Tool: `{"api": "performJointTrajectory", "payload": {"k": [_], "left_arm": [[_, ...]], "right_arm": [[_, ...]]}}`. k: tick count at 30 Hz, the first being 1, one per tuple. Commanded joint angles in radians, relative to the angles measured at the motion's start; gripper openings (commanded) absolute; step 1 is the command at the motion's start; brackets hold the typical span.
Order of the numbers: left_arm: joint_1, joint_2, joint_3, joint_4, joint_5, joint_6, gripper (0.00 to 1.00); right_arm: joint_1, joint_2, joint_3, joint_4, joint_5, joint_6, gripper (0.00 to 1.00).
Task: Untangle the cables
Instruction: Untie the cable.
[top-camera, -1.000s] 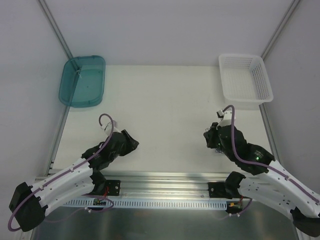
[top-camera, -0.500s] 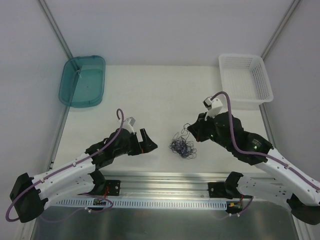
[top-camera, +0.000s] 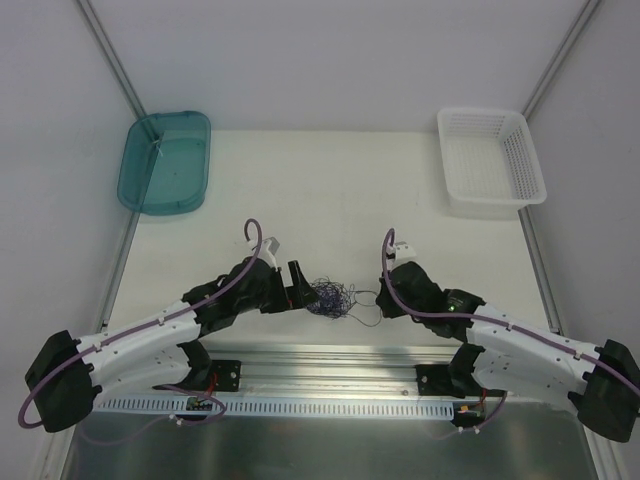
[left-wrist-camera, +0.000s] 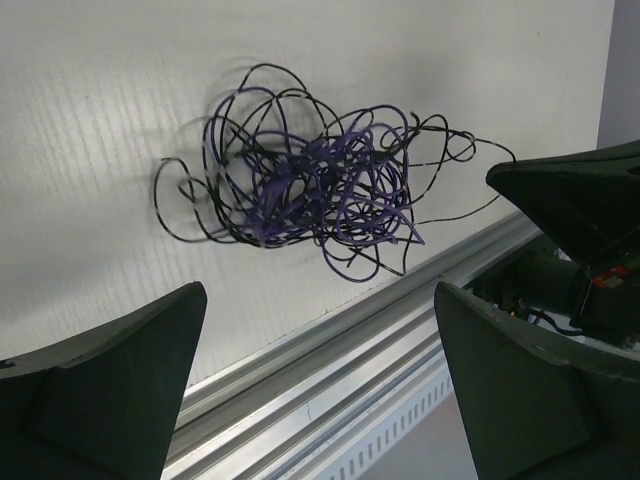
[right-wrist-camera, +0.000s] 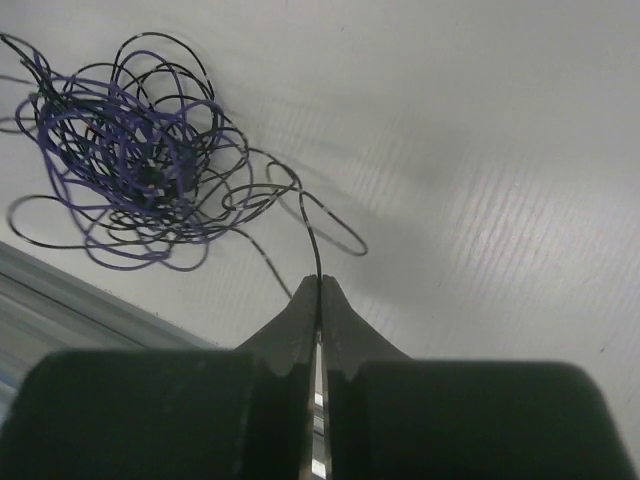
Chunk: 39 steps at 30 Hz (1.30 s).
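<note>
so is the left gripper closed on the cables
No, the left gripper stands wide open, with the cables lying ahead of it untouched.

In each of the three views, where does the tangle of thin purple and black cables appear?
Top external: tangle of thin purple and black cables low centre, just beyond the silver metal rail.
Left wrist: tangle upper centre; rail below it.
Right wrist: tangle upper left; rail lower left.
Shared landmark: the rail.
</note>
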Motion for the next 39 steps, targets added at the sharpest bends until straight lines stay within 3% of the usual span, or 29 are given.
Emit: {"api": "performJointTrajectory", "payload": {"k": [1, 13, 18, 21, 24, 25, 28, 29, 31, 35, 39], "left_arm": [[-0.036, 0.047, 0.036, 0.047, 0.012, -0.001, 0.99], [-0.078, 0.278, 0.123, 0.065, -0.058, 0.021, 0.99], [-0.104, 0.388, 0.149, 0.093, -0.12, -0.062, 0.95], [-0.107, 0.456, 0.143, 0.091, -0.178, -0.122, 0.86], [-0.107, 0.499, 0.128, 0.088, -0.239, -0.189, 0.69], [-0.107, 0.504, 0.12, 0.082, -0.265, -0.197, 0.55], [-0.105, 0.499, 0.114, 0.038, -0.308, -0.2, 0.3], [-0.102, 0.495, 0.115, 0.02, -0.342, -0.199, 0.16], [-0.091, 0.47, 0.118, -0.043, -0.371, -0.19, 0.04], [-0.007, 0.394, 0.083, -0.091, -0.391, -0.185, 0.0], [0.065, 0.301, 0.033, -0.099, -0.388, -0.188, 0.0]], "right_arm": [[0.001, 0.014, -0.004, 0.155, 0.003, 0.075, 0.01], [0.001, -0.042, 0.003, 0.119, 0.041, 0.074, 0.01], [0.001, -0.012, 0.0, 0.148, 0.001, 0.088, 0.01], [0.004, -0.002, 0.002, 0.159, -0.013, 0.091, 0.01], [0.006, -0.016, 0.013, 0.129, -0.004, 0.091, 0.01], [0.006, -0.042, 0.02, 0.1, 0.003, 0.091, 0.01], [0.004, -0.116, 0.052, -0.006, 0.045, 0.085, 0.01], [0.004, -0.142, 0.083, -0.04, 0.081, 0.08, 0.01], [0.004, -0.217, 0.118, -0.138, 0.122, 0.06, 0.01], [0.004, -0.333, 0.209, -0.288, 0.295, 0.063, 0.01], [0.006, -0.436, 0.183, -0.37, 0.397, 0.126, 0.01]]}}
